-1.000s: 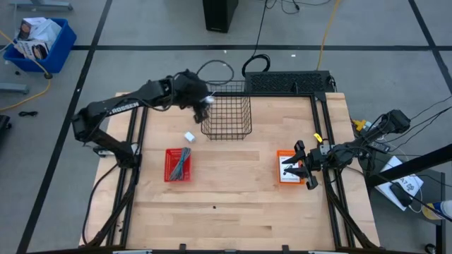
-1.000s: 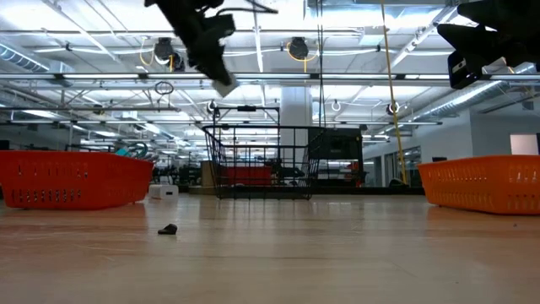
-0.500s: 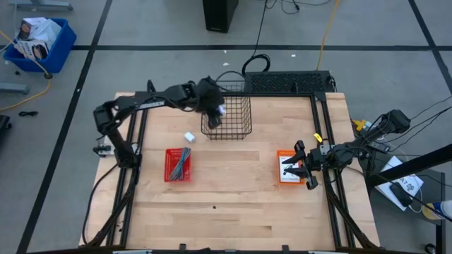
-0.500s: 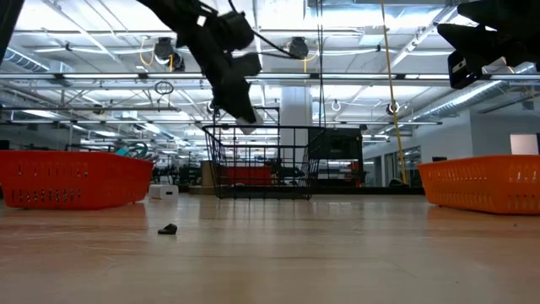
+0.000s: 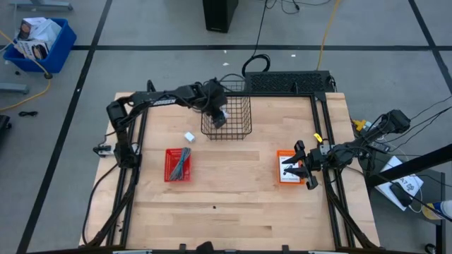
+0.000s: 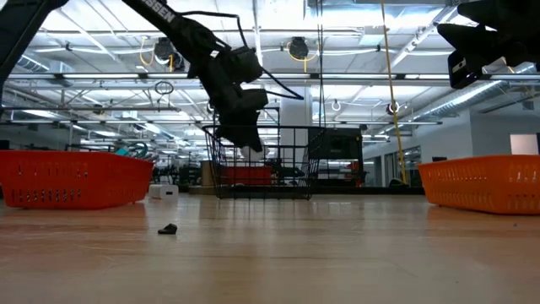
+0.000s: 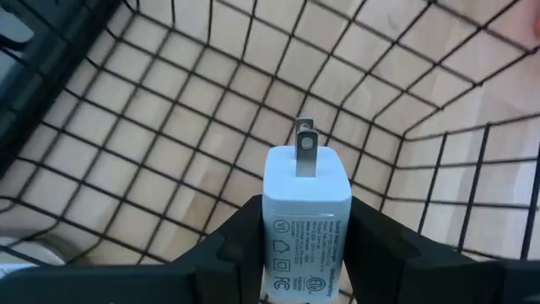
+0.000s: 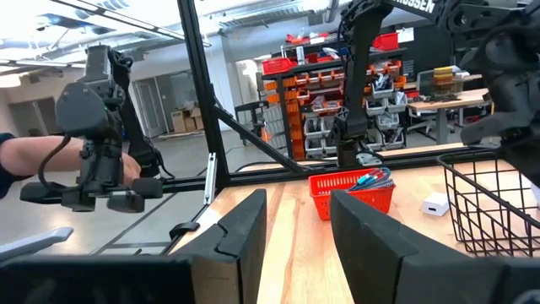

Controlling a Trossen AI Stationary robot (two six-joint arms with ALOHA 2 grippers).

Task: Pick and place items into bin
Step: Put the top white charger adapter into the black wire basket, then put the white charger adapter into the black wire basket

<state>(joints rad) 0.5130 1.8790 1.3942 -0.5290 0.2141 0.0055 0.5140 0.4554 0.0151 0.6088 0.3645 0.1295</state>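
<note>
My left gripper [image 5: 221,115] is shut on a small white plug block [image 7: 308,198] inside the black wire basket [image 5: 244,134], with its tip below the basket's rim [image 6: 266,128]. A second white block [image 5: 189,136] lies on the table left of the basket. A red tray [image 5: 179,164] holds a grey strip and a teal cord. My right gripper [image 5: 304,166] hovers open above an orange tray [image 5: 281,156] that holds a white printed packet. My left gripper pinches the white block by two opposite sides of its body [image 7: 278,228], one dark finger [image 7: 240,232] on each side. The fingers slant down from above. The block is lifted clear over the basket's wire floor, and its metal prong [image 7: 305,152] points away from the gripper.
A small black bit [image 5: 215,207] lies on the wood near the table's middle. Orange baskets [image 6: 67,177] [image 6: 481,181] stand at both sides in the low view. A black frame runs along the table's edges. A person's arm [image 8: 21,160] shows beyond the table.
My left gripper, keeping hold of the white block, has moved from beside the basket's left rim toward the table's right. It has come over the basket and gone down past the rim. My right arm has kept still.
</note>
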